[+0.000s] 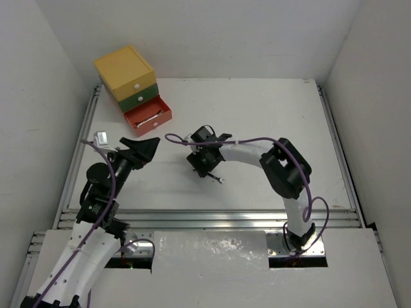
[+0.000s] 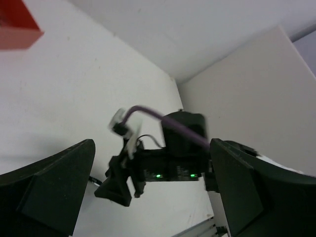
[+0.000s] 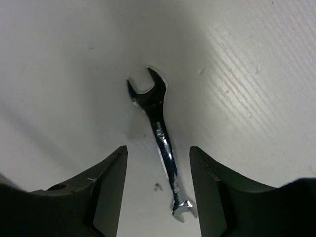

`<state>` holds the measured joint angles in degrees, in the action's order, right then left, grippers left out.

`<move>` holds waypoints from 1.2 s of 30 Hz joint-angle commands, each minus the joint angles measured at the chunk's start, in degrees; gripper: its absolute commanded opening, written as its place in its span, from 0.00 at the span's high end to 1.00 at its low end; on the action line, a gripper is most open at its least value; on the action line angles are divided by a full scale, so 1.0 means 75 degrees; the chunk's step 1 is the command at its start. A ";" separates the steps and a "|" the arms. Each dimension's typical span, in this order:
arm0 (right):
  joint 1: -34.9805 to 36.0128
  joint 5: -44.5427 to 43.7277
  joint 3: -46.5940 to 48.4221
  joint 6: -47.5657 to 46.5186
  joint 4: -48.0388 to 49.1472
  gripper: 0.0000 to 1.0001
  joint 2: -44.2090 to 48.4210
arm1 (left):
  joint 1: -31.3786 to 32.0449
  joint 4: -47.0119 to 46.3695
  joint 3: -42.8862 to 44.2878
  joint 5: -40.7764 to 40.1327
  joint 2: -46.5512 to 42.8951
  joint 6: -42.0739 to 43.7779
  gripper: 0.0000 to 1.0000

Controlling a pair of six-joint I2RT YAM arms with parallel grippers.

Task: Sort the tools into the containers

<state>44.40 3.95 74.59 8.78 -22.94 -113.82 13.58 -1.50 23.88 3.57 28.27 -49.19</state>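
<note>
Lowered right gripper [image 3: 157,168]: we see its jaws partly open at the white table [image 1: 270,128], one finger on each side of an open-end wrench [image 3: 159,133], neither touching it.
Tool: it lies flat, mid-table.
Left gripper [image 1: 144,146]: jaws wide, holding nothing, at the table's left.
Drawers: yellow drawer [image 1: 122,67] atop green drawer [image 1: 138,99], both closed; orange-red drawer [image 1: 166,109] pulled out, second wrench [image 1: 146,121] inside.

no text, brand, number or sign can be read in any view. the wrench [image 3: 160,133] has a rough patch mid-shank, towards its 5 o'clock end, too blurred to read as lettering.
</note>
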 commanded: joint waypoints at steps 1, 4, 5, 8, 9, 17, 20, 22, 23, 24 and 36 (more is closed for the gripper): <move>0.0068 -0.0667 0.0824 -0.0619 -0.0878 0.46 -0.0502 | 0.0017 0.0996 0.0495 -0.0242 -0.0090 0.0792 0.00; 0.0360 -0.1319 0.1058 -0.0782 -0.1112 0.52 -0.0912 | 0.0017 0.1114 0.0496 -0.0090 -0.0090 0.0957 0.00; 0.0407 -0.1543 0.1117 -0.0807 -0.1183 0.56 -0.1030 | 0.0017 0.1125 0.0461 -0.0067 -0.0102 0.0992 0.00; 0.0443 -0.1639 0.1223 -0.0842 -0.1500 0.71 -0.1429 | 0.0017 0.1160 0.0437 -0.0008 -0.0125 0.1039 0.00; 0.0443 -0.1384 0.1142 -0.0854 -0.1535 0.74 -0.1487 | 0.0017 0.1195 0.0437 -0.0019 -0.0160 0.1051 0.00; 0.0350 0.0234 0.1375 -0.0830 -0.2039 0.90 -0.1981 | 0.0017 0.0986 0.0344 0.0285 0.0003 0.1074 0.00; 0.0267 0.0213 0.1445 -0.0702 -0.1934 1.00 -0.1806 | 0.0029 0.0740 0.0133 0.0531 0.0249 0.0981 0.00; 0.0267 0.0026 0.1399 -0.0515 -0.1771 1.00 -0.1572 | 0.0017 0.0436 -0.0274 0.0834 0.0308 0.0643 0.00; 0.0267 -0.0091 0.1318 -0.0444 -0.1642 1.00 -0.1396 | 0.0017 -0.0134 -0.0463 0.0952 0.0355 0.0513 0.00; 0.0267 -0.0174 0.1050 -0.0223 -0.1235 1.00 -0.0919 | 0.0017 -0.0337 -0.0639 0.1046 0.0402 0.0361 0.00; 0.0267 -0.0069 -0.1202 0.0799 0.1488 1.00 0.1921 | 0.0344 -0.3653 -0.2351 0.1293 0.1175 -0.1152 0.00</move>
<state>46.00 1.91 66.08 12.32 -19.46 -103.09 14.92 -15.57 7.40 12.27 36.16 -54.37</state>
